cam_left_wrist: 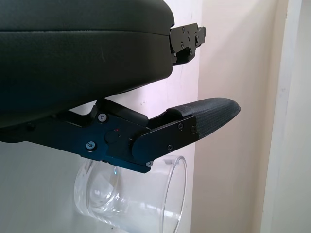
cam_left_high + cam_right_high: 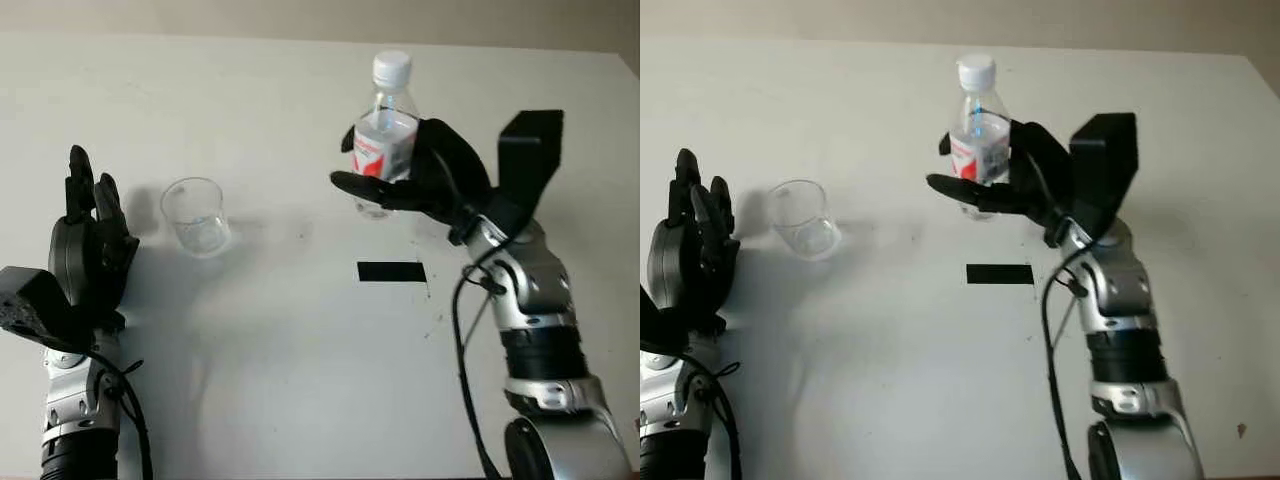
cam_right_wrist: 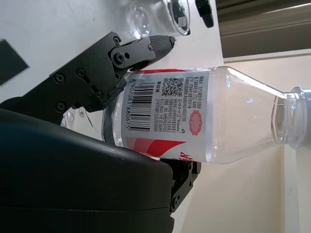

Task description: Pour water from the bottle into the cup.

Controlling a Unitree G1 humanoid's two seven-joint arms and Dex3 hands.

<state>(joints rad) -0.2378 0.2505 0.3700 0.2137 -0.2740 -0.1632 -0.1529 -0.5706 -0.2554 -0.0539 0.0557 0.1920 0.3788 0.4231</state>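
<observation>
Right hand (image 2: 400,180) had its fingers wrapped around the bottle (image 2: 385,135), which was upright with the white cap (image 2: 391,68) on, toward the far edge of the white table (image 2: 300,380) and right of its middle. Left hand (image 2: 90,240) was open near the left edge, holding nothing, just beside the clear cup (image 2: 195,215). Black tape strip (image 2: 391,271) sat on the table closer in than the bottle.
</observation>
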